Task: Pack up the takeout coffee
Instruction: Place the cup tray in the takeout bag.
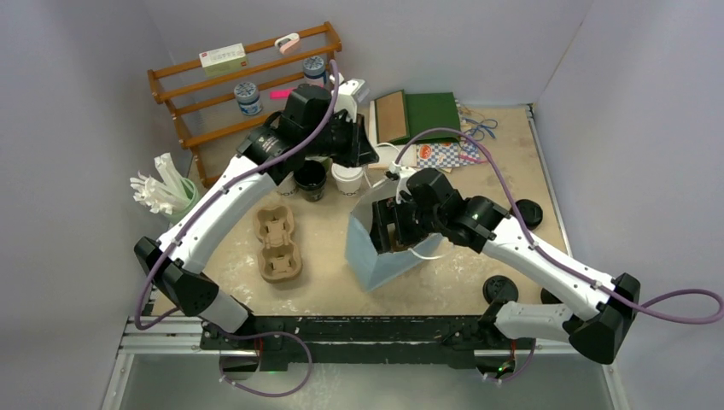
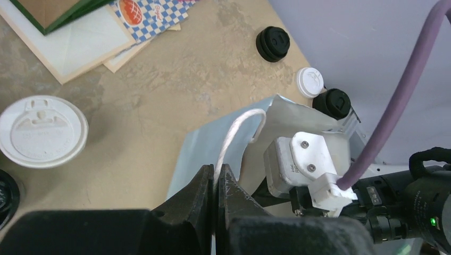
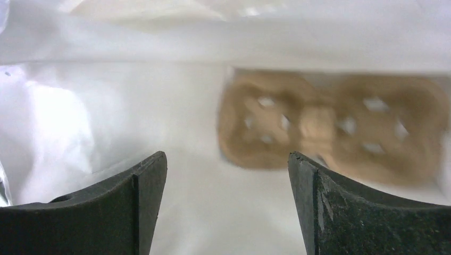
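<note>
Showed the left gripper (image 2: 215, 183) pinched tight on the white cord handle (image 2: 236, 130) of a pale blue bag (image 1: 371, 256) at the middle of the table, and the right gripper (image 3: 226, 156) reaching into the bag's mouth, fingers spread wide with nothing between them. Showed the cream-white cup (image 2: 42, 132) with its white lid and the black cup (image 1: 310, 179) standing upright side by side behind the bag, both outside it. Also showed a brown pulp carrier (image 1: 277, 245) lying on the table left of the bag.
</note>
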